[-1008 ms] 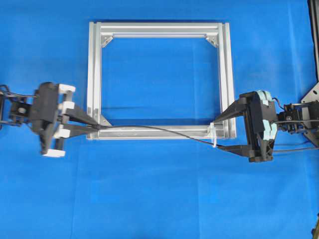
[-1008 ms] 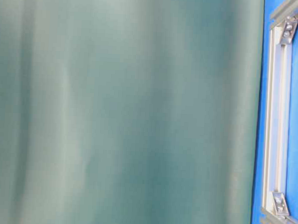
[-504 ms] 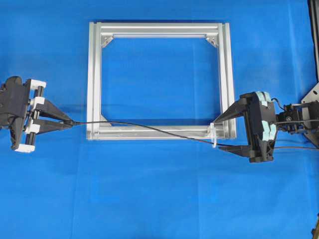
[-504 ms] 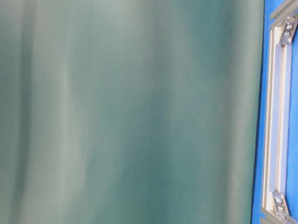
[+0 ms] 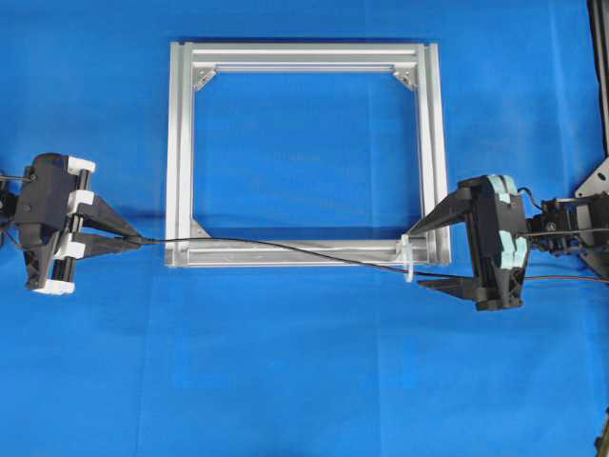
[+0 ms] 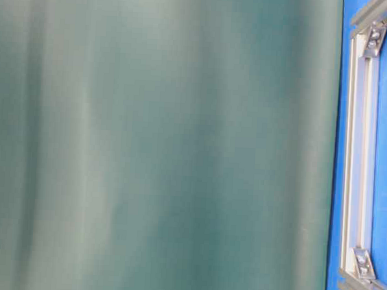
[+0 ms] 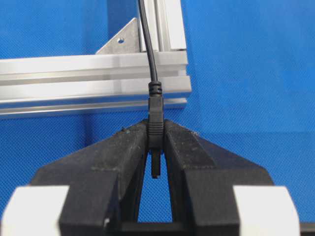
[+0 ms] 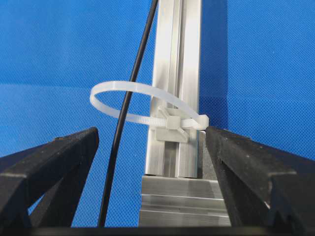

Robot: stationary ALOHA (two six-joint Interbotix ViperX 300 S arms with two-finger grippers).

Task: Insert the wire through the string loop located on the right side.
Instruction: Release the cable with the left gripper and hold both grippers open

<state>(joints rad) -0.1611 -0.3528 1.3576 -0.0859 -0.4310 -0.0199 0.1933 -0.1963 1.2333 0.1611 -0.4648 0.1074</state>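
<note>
A blue worktop fills the overhead view, with a silver frame lying in its upper middle. The table-level view is mostly blocked by a blurred green surface and adds little.

At the left edge of the overhead view, the left claw is clenched on the plug end of the wire; the left wrist view shows the ribbed plug pinched between its two black fingers. At the right, the right claw stands wide and released, holding nothing, one finger on each side of the frame's lower right corner.

From the left claw the wire runs rightward over the frame's lower bar to that corner. In the right wrist view it passes through the string loop, a whitish tie fixed to the frame bar, and goes on toward the lower edge between the spread fingers.

The threading looks done, or nearly so. The next move probably calls for the left claw to let go of the plug without tugging the wire back out.
</note>
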